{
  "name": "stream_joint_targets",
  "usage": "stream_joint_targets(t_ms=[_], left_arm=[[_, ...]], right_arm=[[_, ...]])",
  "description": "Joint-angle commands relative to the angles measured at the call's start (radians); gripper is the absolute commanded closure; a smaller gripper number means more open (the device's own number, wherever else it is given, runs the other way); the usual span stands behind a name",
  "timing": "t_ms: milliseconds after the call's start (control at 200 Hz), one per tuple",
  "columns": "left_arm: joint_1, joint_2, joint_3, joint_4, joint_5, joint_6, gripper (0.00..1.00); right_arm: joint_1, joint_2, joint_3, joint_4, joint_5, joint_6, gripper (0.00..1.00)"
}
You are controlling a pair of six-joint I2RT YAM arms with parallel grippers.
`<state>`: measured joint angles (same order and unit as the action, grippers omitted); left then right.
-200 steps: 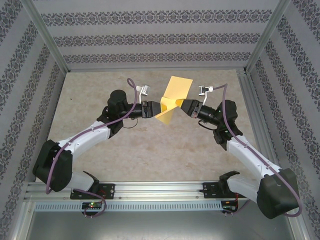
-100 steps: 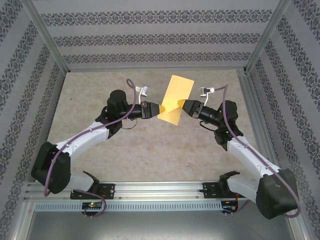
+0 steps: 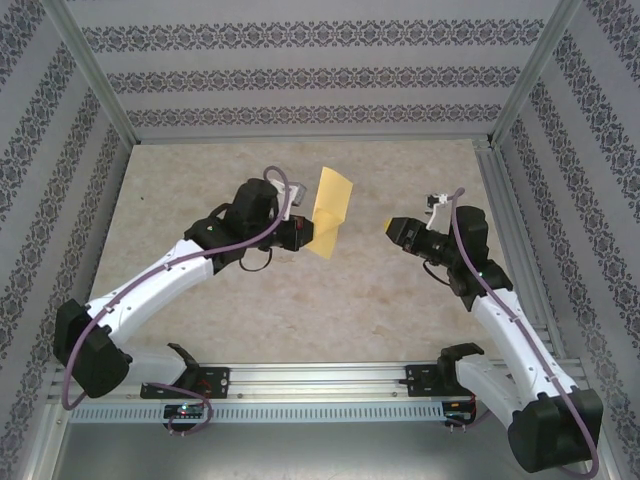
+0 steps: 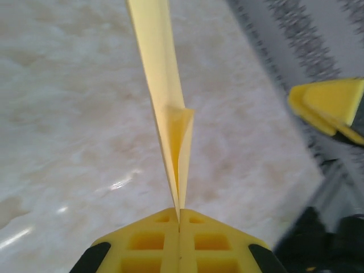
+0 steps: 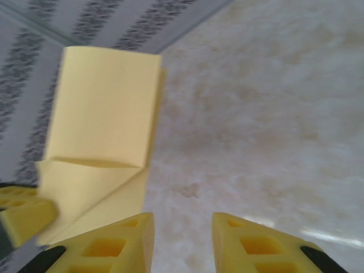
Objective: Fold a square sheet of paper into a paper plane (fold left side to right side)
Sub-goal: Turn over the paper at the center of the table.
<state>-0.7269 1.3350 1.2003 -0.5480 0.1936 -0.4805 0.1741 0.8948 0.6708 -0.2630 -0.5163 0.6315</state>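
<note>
Paper-thin edges are needing alignment before creasing — we are holding the square sheet of paper (image 3: 330, 203), doubled, upright over the table (image 3: 340, 310), with the left gripper (image 3: 306, 233) clamped on it; the right gripper (image 3: 392, 229) is hovering apart, jaws parted, empty. It is looking matte, yellow-orange (one corner dog-eared).

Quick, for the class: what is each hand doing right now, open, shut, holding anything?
Left hand: closed on the folded yellow paper.
Right hand: open, holding nothing, apart from the paper.
</note>
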Motion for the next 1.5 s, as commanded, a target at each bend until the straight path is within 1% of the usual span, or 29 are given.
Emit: stream_joint_targets(t_ms=[0,75,160,250,330,455,555,649,774,914,1019,1124,1214,1324,1364,1419,1499], left_arm=[[-0.112,0.081,0.151,-0.392,-0.484,0.115,1.0],[-0.19,0.192,0.269,-0.572,-0.695,0.08,1.0],[-0.262,0.351,0.414,-0.787,-0.878,0.009,1.0],[-0.315,0.538,0.567,-0.999,-0.997,-0.083,1.0],[-0.347,0.691,0.679,-1.121,-1.039,-0.142,1.0],[-0.374,0.859,0.802,-1.173,-1.005,-0.159,1.0],[-0.379,0.97,0.879,-1.17,-0.933,-0.134,1.0],[-0.38,1.075,0.958,-1.165,-0.842,-0.093,0.94],[-0.38,1.155,1.03,-1.124,-0.719,-0.038,0.81],[-0.375,1.115,1.042,-1.002,-0.591,0.011,0.65],[-0.35,1.039,0.997,-0.894,-0.508,0.03,0.62],[-0.314,0.943,0.913,-0.796,-0.451,0.046,0.56],[-0.276,0.823,0.791,-0.682,-0.393,0.05,0.53],[-0.207,0.64,0.593,-0.521,-0.309,0.043,0.51],[-0.177,0.57,0.52,-0.464,-0.275,0.038,0.48],[-0.128,0.478,0.417,-0.391,-0.223,0.028,0.45],[-0.051,0.357,0.27,-0.293,-0.137,0.013,0.41]], right_arm=[[-0.008,-0.005,0.067,-0.319,0.271,-0.138,0.67],[-0.011,-0.004,0.078,-0.392,0.384,-0.148,0.67],[-0.017,-0.017,0.073,-0.423,0.437,-0.155,0.67],[-0.028,-0.042,0.062,-0.434,0.461,-0.153,0.67],[-0.045,-0.065,0.056,-0.448,0.473,-0.155,0.67],[-0.084,-0.094,0.052,-0.479,0.467,-0.175,0.67],[-0.112,-0.119,0.045,-0.505,0.468,-0.191,0.67],[-0.132,-0.148,0.029,-0.513,0.474,-0.191,0.67],[-0.149,-0.148,0.033,-0.519,0.462,-0.183,0.67],[-0.169,-0.129,0.036,-0.521,0.453,-0.178,0.67],[-0.181,-0.126,0.03,-0.519,0.455,-0.171,0.67],[-0.188,-0.119,0.028,-0.514,0.442,-0.169,0.66],[-0.189,-0.107,0.02,-0.484,0.392,-0.163,0.65],[-0.182,-0.062,-0.013,-0.398,0.267,-0.118,0.66],[-0.17,-0.036,-0.029,-0.346,0.221,-0.089,0.66],[-0.127,0.008,-0.048,-0.271,0.182,-0.047,0.67],[-0.024,0.074,-0.07,-0.134,0.17,0.034,0.67]])
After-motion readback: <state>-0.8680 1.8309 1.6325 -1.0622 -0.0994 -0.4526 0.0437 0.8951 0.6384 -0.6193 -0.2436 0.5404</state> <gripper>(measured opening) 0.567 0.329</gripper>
